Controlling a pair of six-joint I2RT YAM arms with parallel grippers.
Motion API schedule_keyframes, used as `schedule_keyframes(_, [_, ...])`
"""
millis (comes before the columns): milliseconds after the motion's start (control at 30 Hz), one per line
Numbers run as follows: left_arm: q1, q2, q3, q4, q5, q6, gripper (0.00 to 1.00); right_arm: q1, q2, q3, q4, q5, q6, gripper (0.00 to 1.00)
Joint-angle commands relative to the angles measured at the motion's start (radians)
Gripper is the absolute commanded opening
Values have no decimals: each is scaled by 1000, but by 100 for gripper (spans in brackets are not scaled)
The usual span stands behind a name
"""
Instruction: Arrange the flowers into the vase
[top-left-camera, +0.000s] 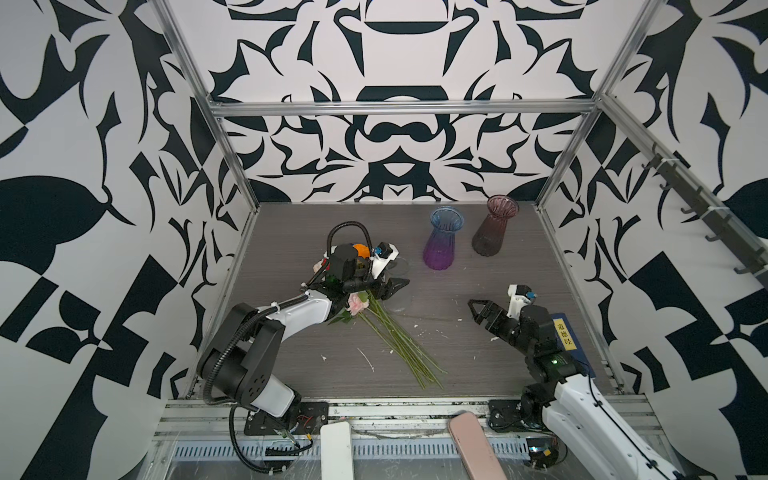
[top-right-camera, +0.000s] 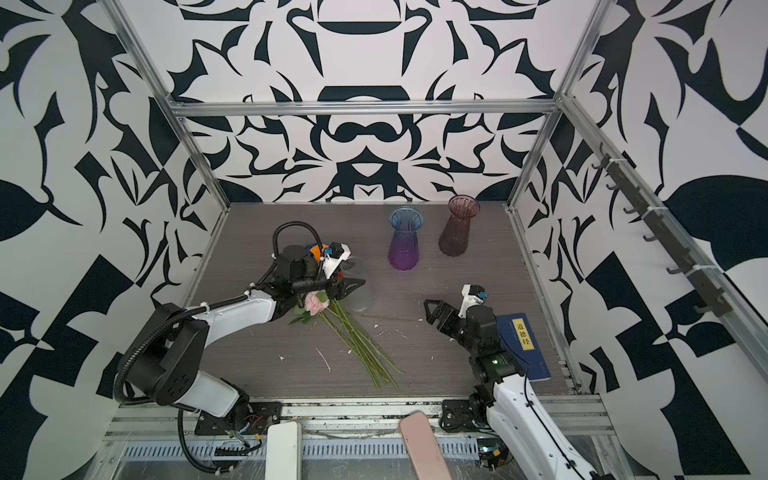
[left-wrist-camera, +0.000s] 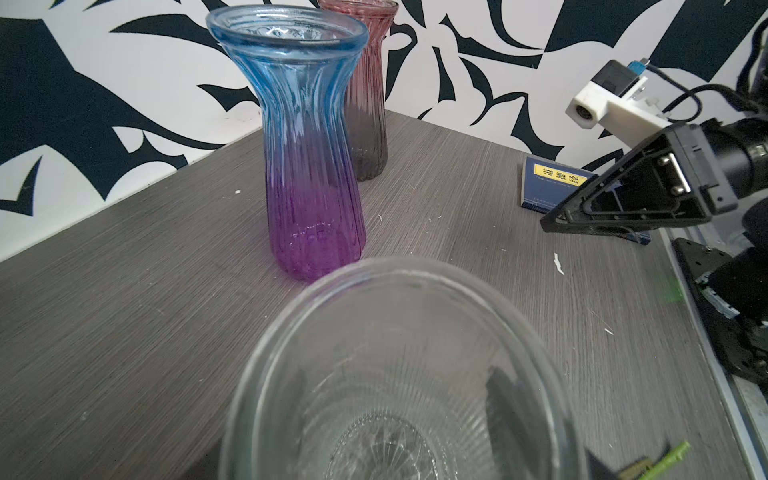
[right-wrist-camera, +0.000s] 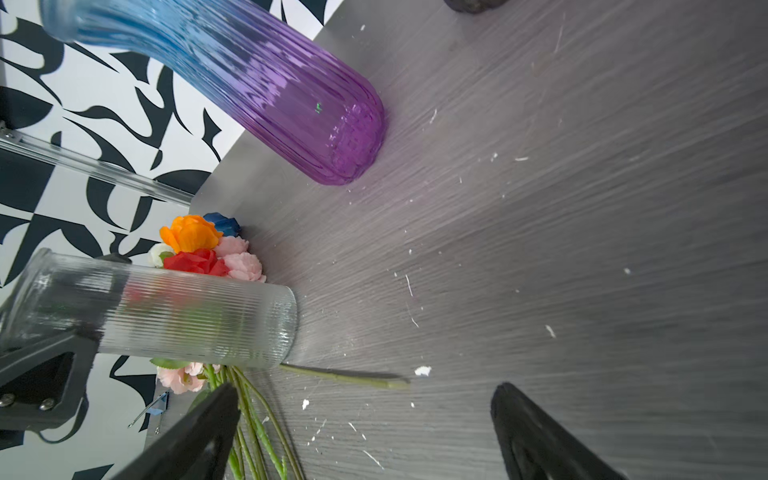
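The left claw (top-left-camera: 397, 289) seems closed around the upper part of the clear vase (right-wrist-camera: 178, 320), which stands on the table (top-left-camera: 457, 357), and the right claw (top-left-camera: 475, 311) is wide open with nothing in it; the flowers (right-wrist-camera: 195, 259) lie flat just beside the left claw, their heads under its wrist and their stems spreading away from it. I think the smooth glass, held so high, could tip or slide if the left claw shifts. The right claw must also reach close to the left one, so it may bump the vase or drag several stems together.
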Motion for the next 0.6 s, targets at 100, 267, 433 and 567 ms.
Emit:
schedule_keyframes(100, [-8, -50, -11, -22, 2, 17, 54, -3, -91, -16, -46, 20, 20, 98])
schedule_keyframes(267, [-10, -135, -95, -51, 6, 20, 54, -3, -131, -22, -73, 30, 26, 98])
schedule_keyframes(433, [-70, -293, -149, -145, -120, 74, 54, -4, -113, -25, -62, 26, 31, 98])
schedule_keyframes(567, [-69, -318, -153, -181, -135, 47, 54, -3, -76, -20, -47, 24, 31, 98])
